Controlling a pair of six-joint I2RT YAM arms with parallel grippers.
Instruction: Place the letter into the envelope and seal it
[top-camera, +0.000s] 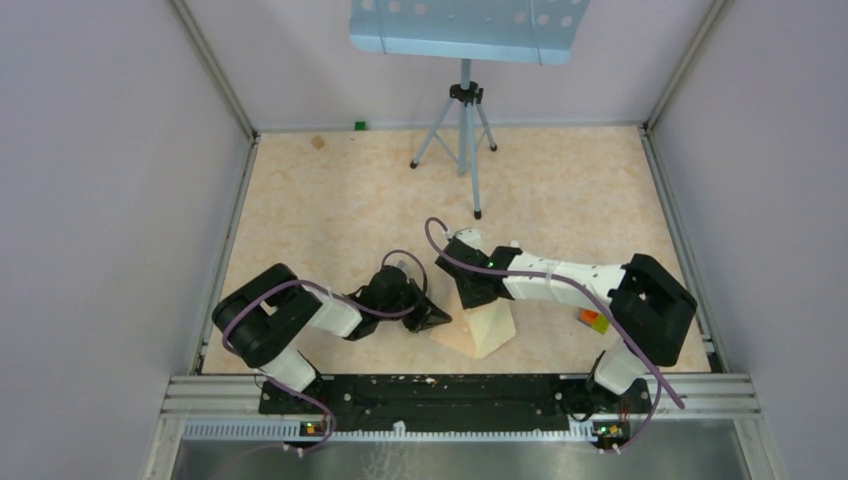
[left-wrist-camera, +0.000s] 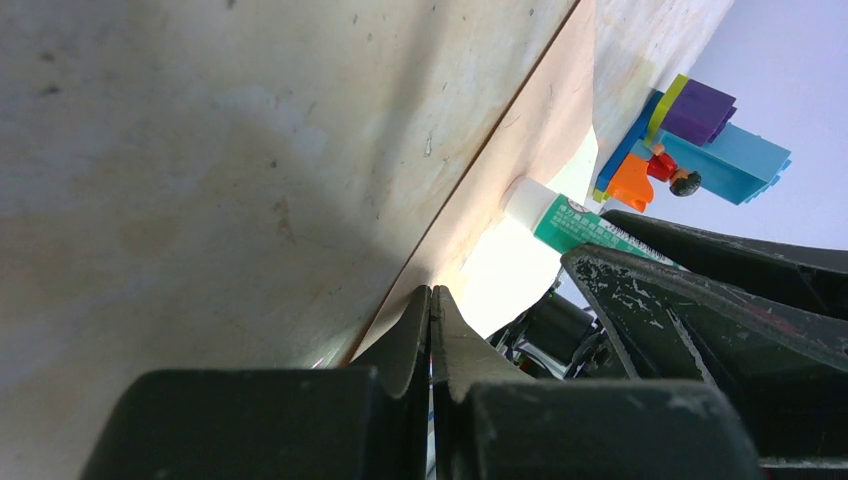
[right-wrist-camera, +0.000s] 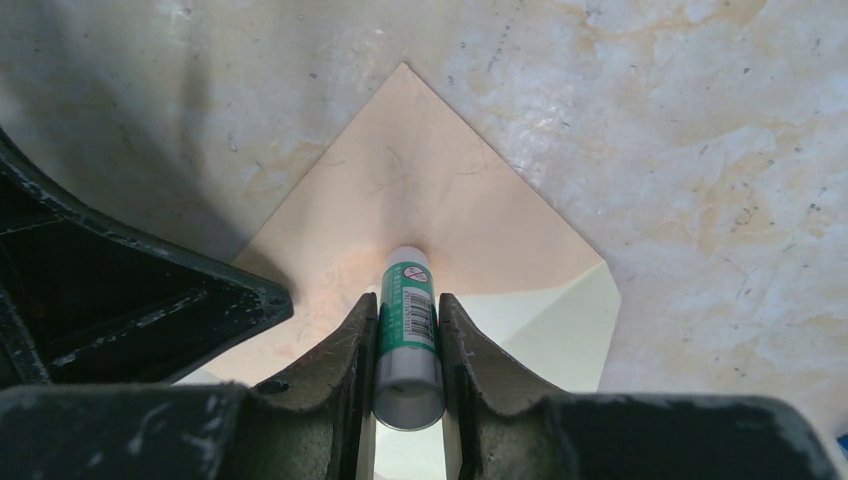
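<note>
Though caught whole only from above, looks vague there: both claws nearly meeting over the pale letter (top-camera: 493, 332). From the right wrist, opens up the tan envelope (right-wrist-camera: 400, 190), pointed flap stretching ahead of the fingertips, letter peeking out cream just right of them. From the left wrist alone, catches the left gripper (left-wrist-camera: 432, 295) pinched tight on the envelope's edge; turns a coloured speck from above into a toy (left-wrist-camera: 700, 150) of blue, purple and orange bricks well beyond the tips. Finds the right gripper (right-wrist-camera: 403, 300) clenched round a glue stick (right-wrist-camera: 408, 350), nose touching the flap. Carries a barcode and red crossed circle on the green label; white characters unreadable.
</note>
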